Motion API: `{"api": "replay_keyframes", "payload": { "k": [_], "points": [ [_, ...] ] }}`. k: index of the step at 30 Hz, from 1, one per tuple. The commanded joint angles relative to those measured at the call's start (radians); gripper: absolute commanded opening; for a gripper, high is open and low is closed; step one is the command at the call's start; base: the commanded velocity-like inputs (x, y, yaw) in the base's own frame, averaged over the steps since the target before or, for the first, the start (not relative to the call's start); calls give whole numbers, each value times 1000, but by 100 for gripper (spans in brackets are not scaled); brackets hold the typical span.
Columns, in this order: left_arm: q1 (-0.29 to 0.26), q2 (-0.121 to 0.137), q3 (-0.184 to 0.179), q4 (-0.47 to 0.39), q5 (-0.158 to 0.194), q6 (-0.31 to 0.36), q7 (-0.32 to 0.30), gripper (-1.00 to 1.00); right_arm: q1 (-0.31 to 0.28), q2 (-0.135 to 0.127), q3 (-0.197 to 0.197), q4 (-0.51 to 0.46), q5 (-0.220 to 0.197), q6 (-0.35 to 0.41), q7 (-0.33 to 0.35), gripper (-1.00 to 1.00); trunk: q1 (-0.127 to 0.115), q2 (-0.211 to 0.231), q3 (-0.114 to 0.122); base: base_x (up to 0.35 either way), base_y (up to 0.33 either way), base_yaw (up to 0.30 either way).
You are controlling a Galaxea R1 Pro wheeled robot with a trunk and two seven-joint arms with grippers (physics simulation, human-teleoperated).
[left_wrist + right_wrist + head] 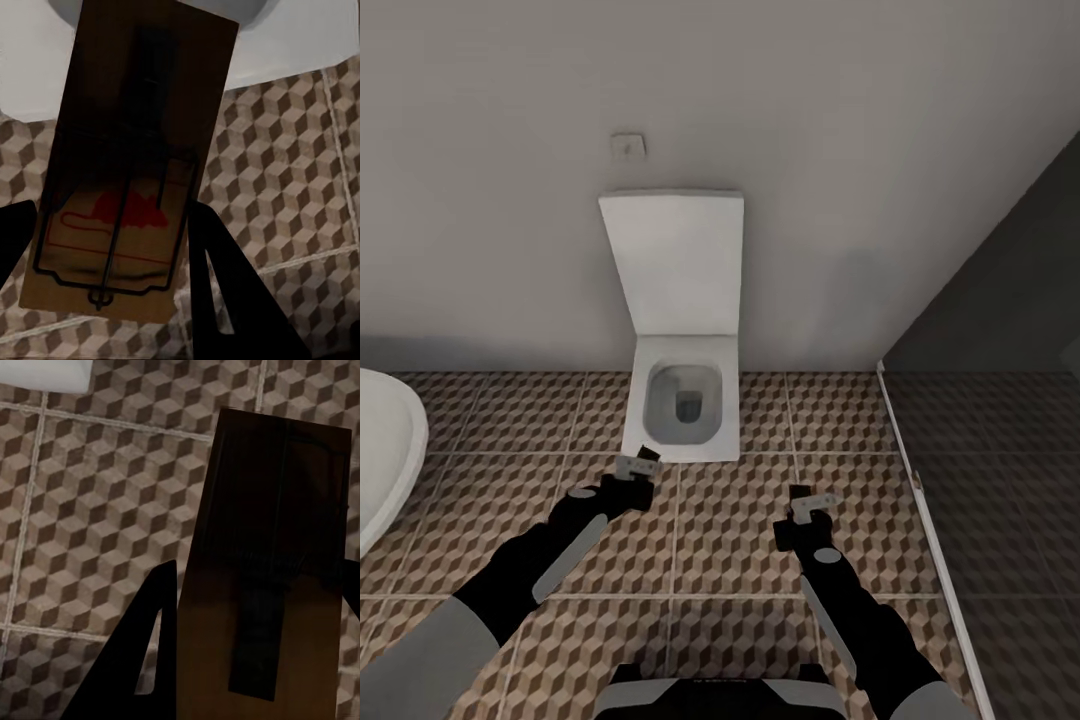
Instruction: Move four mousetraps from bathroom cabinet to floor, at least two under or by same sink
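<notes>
bathtub (385, 450) cut off at left edge, mousetrap (262, 585) cropped below

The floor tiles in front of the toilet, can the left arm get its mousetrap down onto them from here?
Probably yes: the left pincer holds its mousetrap above bare bathroom floor just short of the toilet, with nothing beneath it.

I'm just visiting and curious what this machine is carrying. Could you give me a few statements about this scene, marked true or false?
1. Each end effector holds a mousetrap. True: left end effector grips one mousetrap, right end effector another.
2. The toilet lid is down. False: it stands open against the wall.
3. The bathroom floor has a cube pattern. True.
4. The robot faces a wooden cabinet. False: it faces the toilet.
</notes>
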Motion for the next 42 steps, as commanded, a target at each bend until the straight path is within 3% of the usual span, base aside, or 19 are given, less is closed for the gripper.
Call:
{"api": "replay_keyframes", "payload": {
  "k": [1, 8, 24, 25, 30, 33, 35, 39, 42],
  "points": [
    [-1, 5, -10, 9, 11, 1, 8, -100, -1, -1, 3, 0, -10, 3, -6, -100, 0, -1, -1, 0, 0, 0],
    [0, 8, -21, 119, 12, -4, 7, -100, -1, -1, 2, 4, -10, 4, -4, -100, 0, -1, -1, 0, 0, 0],
    [2, 10, -42, 194, 12, -12, 7, -100, -1, 1, 2, 10, -10, 5, -4, -100, 0, -1, -1, 0, 0, 0],
    [2, 9, -42, 212, 12, -24, 8, -100, -1, 3, 2, 11, -10, 6, -4, -100, 0, -1, -1, 0, 0, 0],
    [2, -30, -42, 362, 21, -210, 13, -100, -1, 11, 2, 14, -11, 30, -4, -100, 0, -1, -1, 0, 0, 0],
    [2, -43, -42, 405, 25, -268, 60, -100, -1, 12, 3, 14, -11, 31, -6, -100, 0, -1, -1, 0, 0, 0],
    [2, -63, -42, 418, 26, -286, 128, -100, -1, 13, 3, 14, -11, 31, -7, -100, 0, -1, -1, 0, 0, 0],
    [2, -103, -42, 427, 26, -296, 242, -100, -1, 14, 4, 15, -12, 31, -8, -100, 0, -1, -1, 0, 0, 0],
    [2, -114, -42, 427, 27, -298, 281, -100, -1, 14, 4, 29, -12, 34, -10, -100, 0, -1, -1, 0, 0, 0]
  ]
}}
